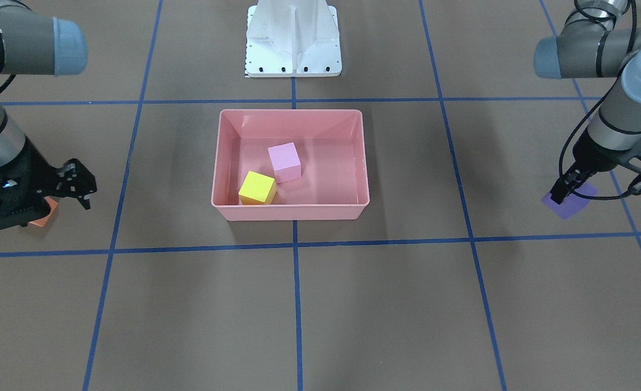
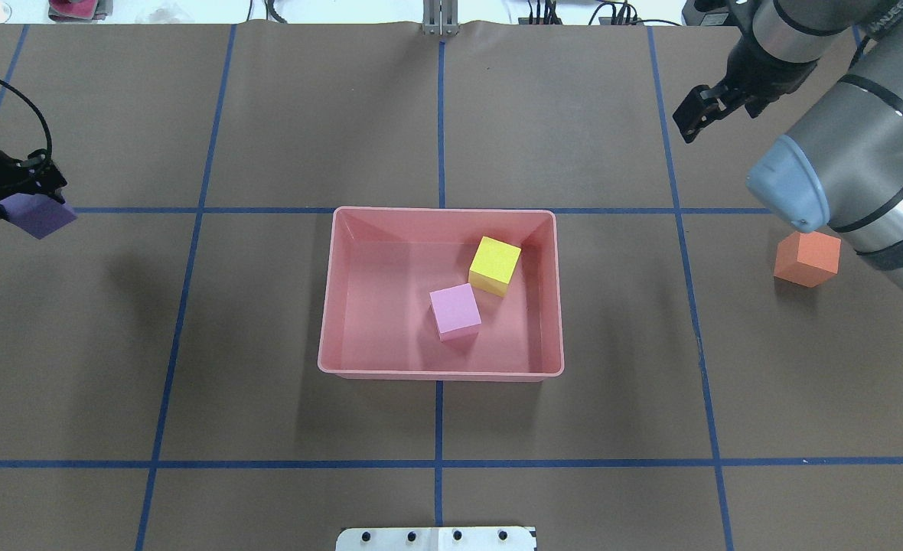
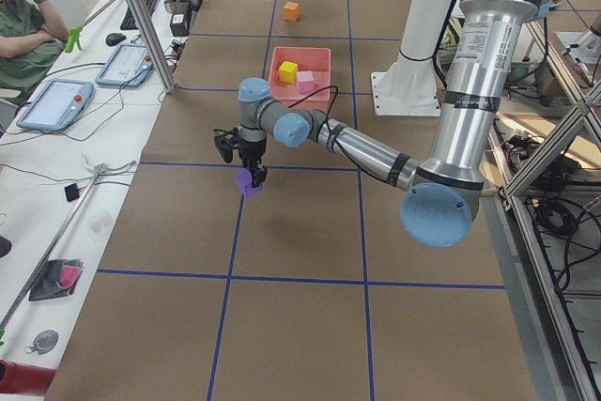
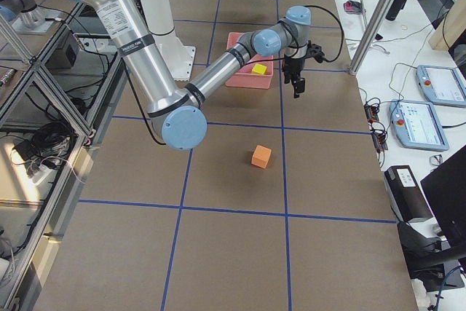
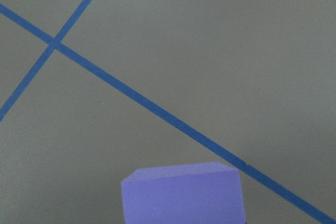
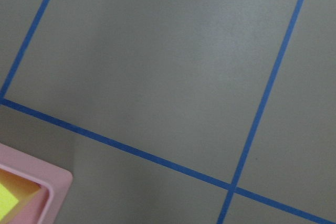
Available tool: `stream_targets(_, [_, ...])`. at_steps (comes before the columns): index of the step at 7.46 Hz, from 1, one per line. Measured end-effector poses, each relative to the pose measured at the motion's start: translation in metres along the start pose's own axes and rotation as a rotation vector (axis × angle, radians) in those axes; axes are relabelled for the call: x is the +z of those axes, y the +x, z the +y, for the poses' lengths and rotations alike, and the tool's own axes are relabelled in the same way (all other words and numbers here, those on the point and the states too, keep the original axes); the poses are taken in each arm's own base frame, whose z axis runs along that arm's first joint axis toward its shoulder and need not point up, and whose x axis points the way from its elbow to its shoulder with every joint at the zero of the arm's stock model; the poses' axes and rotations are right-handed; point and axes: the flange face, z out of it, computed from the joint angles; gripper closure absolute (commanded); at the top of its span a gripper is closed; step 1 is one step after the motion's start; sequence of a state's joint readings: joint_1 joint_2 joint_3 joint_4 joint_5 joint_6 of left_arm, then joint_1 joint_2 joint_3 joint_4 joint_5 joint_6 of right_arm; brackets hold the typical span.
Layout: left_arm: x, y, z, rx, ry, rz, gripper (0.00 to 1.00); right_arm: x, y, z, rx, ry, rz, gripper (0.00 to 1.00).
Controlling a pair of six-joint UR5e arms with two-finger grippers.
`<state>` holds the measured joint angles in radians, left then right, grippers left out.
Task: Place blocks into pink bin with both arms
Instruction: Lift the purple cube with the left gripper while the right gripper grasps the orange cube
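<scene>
Holding purple block (image 2: 38, 216) pinched in left gripper (image 3: 253, 174). Leaving orange block (image 2: 807, 259) lying near spread, empty right gripper (image 1: 84, 187). Already sitting in pink bin (image 2: 440, 212), between both claws: yellow block (image 2: 495, 264), lilac block (image 2: 455, 310).

Matt foam-like yellow block (image 2: 495, 260) and lilac block (image 2: 455, 308); smooth, faintly glossy plastic pink bin (image 2: 333, 306); matt brown paper-like table cover (image 2: 268, 115).

The overhead camera is looking forward and down from the desk (image 2: 268, 115) edge bearing the white base (image 2: 436, 538); the front-facing one is looking steeply down from the opposite edge. Both are sharing the pink bin (image 2: 440, 375). Side cameras are looking along from each end. Wrist cameras are peering close, the left onto the purple block (image 5: 184, 195).
</scene>
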<state>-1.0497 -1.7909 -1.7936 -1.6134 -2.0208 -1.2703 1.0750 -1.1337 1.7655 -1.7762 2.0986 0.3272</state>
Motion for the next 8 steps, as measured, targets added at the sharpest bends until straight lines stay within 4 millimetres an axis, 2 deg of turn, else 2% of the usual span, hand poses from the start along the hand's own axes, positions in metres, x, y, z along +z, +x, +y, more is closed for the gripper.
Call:
stream_targets(2, [-0.031, 0.039, 0.002, -0.004, 0.004, 0.012, 1.0, 0.034, 0.078, 0.028, 0.18, -0.087, -0.01, 0.01])
stream_targets(4, [-0.061, 0.079, 0.006, -0.026, 0.007, 0.025, 1.0, 0.074, 0.13, 0.058, 0.383, -0.12, -0.087, 0.01])
stream_targets(6, [-0.082, 0.104, 0.009, -0.045, 0.009, 0.035, 1.0, 0.116, 0.161, 0.073, 0.529, -0.07, -0.136, 0.01])
stream_targets(7, [-0.088, 0.11, 0.011, -0.048, 0.009, 0.037, 1.0, 0.127, 0.166, 0.076, 0.561, -0.059, -0.148, 0.01])
stream_targets(8, [-0.094, 0.117, 0.012, -0.056, 0.01, 0.042, 1.0, 0.135, 0.164, 0.078, 0.574, -0.06, -0.155, 0.01])
